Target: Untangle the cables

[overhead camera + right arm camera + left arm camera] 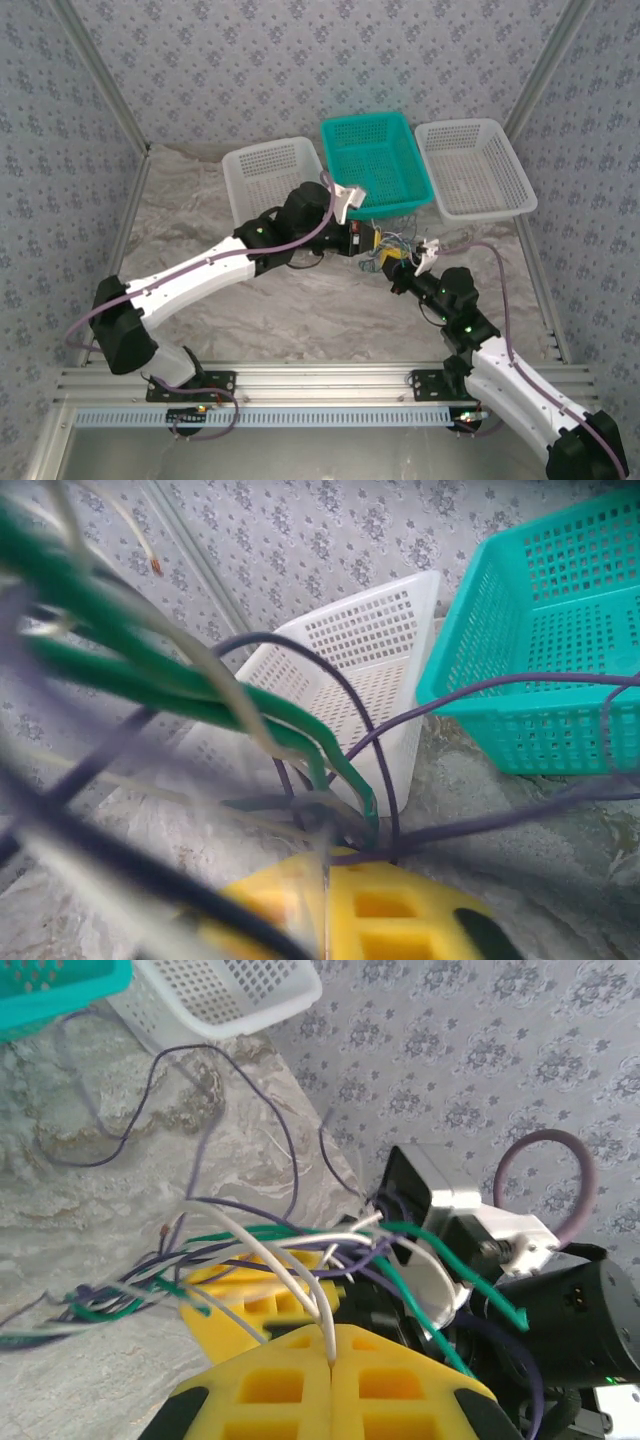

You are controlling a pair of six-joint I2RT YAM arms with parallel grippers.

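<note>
Yellow on yellow: my left claw [330, 1348] is pressed tight, with one whitish strand of the cables [280, 1250] pinched in the seam between its tips. From there the bundle fans out in green, dark purple and whitish strands, knotted together just above my tips. It crosses over the yellow tips of my right claw [250, 1305], which sits close in front. One dark strand loops away across the marbled worktop [90, 1190] toward the baskets.

My right claw is still closing. In its own wrist view a pale strand runs down into the seam, while green and dark strands arch close over it, too blurred to tell which of them touch.

From above, both claws meet near the middle of the worktop with the tangle between them, just in front of the teal basket [375, 160]. That basket stands between a white basket [265, 175] and a second white basket [472, 168].
</note>
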